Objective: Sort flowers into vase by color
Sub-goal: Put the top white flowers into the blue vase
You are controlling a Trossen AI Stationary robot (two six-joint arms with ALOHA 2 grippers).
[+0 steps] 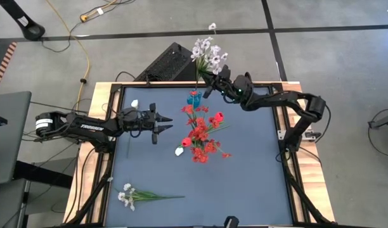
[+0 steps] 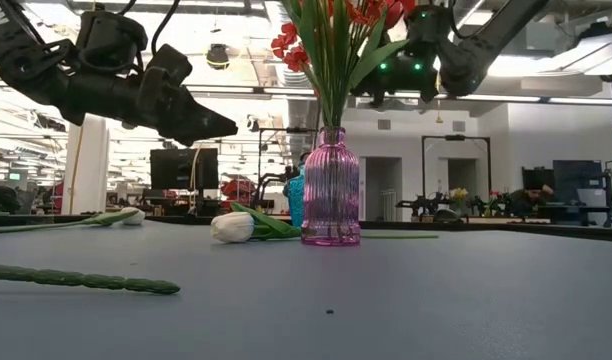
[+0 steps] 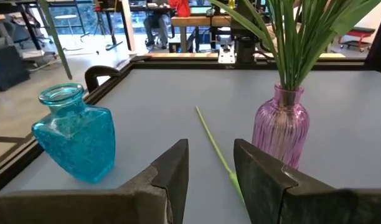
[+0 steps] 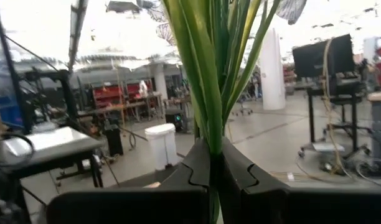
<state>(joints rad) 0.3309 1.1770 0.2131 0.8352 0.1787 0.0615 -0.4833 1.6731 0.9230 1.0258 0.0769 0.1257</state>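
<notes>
Over the blue vase [image 1: 194, 98] the right gripper [image 1: 210, 81] is clamped on white flowers [image 1: 208, 54]; red flowers [image 1: 203, 134] fill the pink vase [image 2: 331, 187], two white tulips and a white spray [image 1: 128, 196] remain, and the left gripper [image 1: 167, 121] waits, fingers apart.

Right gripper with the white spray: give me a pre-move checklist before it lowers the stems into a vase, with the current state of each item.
1. Grip: right gripper is shut on the white spray; ok.
2. Position: the spray hangs at the table's far edge near the blue vase, but whether the stems are over its mouth: cannot tell.
3. Blue vase upright with a clear mouth in the left wrist view: ok.
4. Purple vase holds only red flowers: ok.
5. Left gripper is open, empty and off to the side of both vases: ok.
6. Sorting unfinished: two white tulips and another white spray lie on the table: not ok.
</notes>
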